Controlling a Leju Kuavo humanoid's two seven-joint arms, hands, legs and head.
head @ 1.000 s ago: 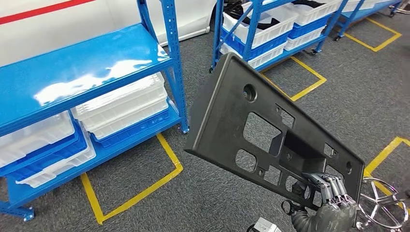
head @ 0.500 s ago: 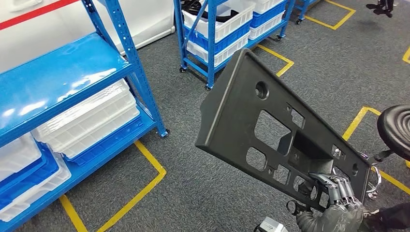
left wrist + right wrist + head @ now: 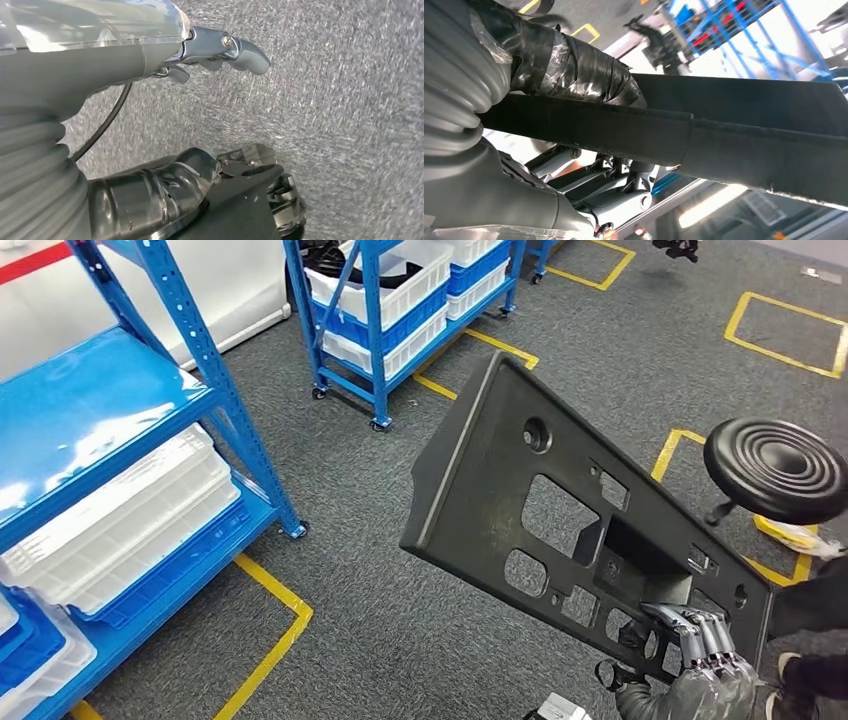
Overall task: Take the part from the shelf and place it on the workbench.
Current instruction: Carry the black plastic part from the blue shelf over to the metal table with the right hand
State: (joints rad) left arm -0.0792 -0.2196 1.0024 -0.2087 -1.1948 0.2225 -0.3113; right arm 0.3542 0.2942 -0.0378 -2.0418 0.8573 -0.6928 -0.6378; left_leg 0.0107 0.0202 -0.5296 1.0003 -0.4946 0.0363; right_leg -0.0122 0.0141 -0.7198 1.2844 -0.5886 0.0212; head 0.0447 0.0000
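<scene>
The right hand grips the part, a large dark plastic panel with several rectangular cut-outs and round holes. The fingers curl over the panel's lower corner, near the right side of the head view. The panel is held in the air, tilted, with its far end raised toward the middle of the room and above the grey carpet floor. In the right wrist view the panel's edge runs across the frame, clamped between the taped thumb and the fingers beneath it.

The left hand hangs over the carpet with its fingers apart and nothing in them.

A blue shelf stands at the left, with white bins stacked on its lower level. A second blue rack holding bins stands farther back. A black round stool stands at the right, just beside the panel. Yellow tape lines mark the floor.
</scene>
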